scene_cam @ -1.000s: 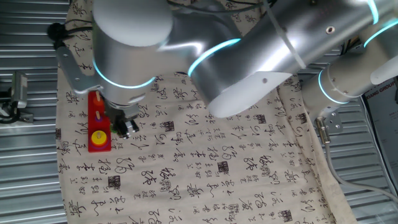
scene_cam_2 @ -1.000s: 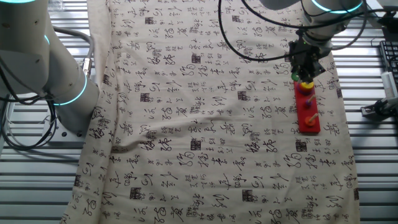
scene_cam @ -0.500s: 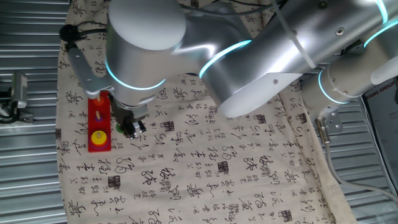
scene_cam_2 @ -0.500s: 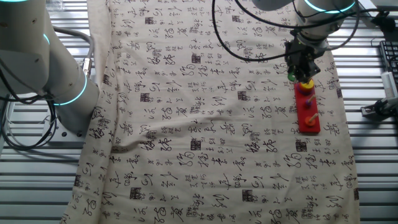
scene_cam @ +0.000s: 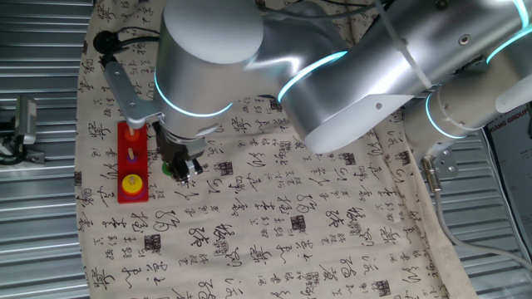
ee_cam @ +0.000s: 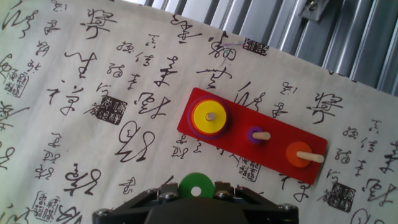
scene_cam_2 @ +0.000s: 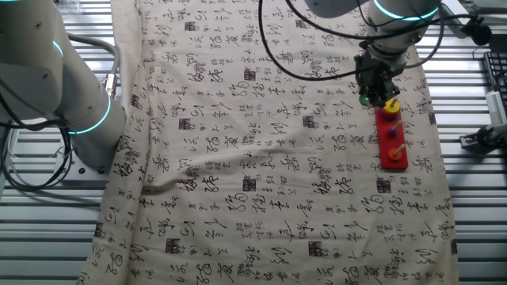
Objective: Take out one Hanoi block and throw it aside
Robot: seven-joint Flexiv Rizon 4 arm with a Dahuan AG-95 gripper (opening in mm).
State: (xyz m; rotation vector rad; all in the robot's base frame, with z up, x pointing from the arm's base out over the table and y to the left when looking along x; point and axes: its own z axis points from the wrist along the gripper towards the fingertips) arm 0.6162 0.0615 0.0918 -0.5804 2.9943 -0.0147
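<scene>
My gripper (ee_cam: pixel 196 190) is shut on the green ring-shaped Hanoi block (ee_cam: pixel 195 185) and holds it above the cloth, just beside the red peg base (ee_cam: pixel 249 134). In the fixed views the green block (scene_cam: pixel 167 169) (scene_cam_2: pixel 364 100) shows at my gripper (scene_cam: pixel 177 169) (scene_cam_2: pixel 371 93), off to the side of the red base (scene_cam: pixel 131 162) (scene_cam_2: pixel 390 136). On the base, a yellow disc (ee_cam: pixel 209 116) sits on one end peg, a small purple disc (ee_cam: pixel 256 135) on the middle peg and an orange disc (ee_cam: pixel 297 155) on the other end peg.
A cream cloth with black calligraphy (scene_cam: pixel 274 208) covers the table. Ribbed metal table surface (scene_cam: pixel 33 216) lies beyond the cloth's edge, close to the red base. The base of my arm (scene_cam_2: pixel 47 71) stands at the far side.
My gripper has carried the green block sideways away from the red base, over the cloth. The base and its other discs have not moved.
</scene>
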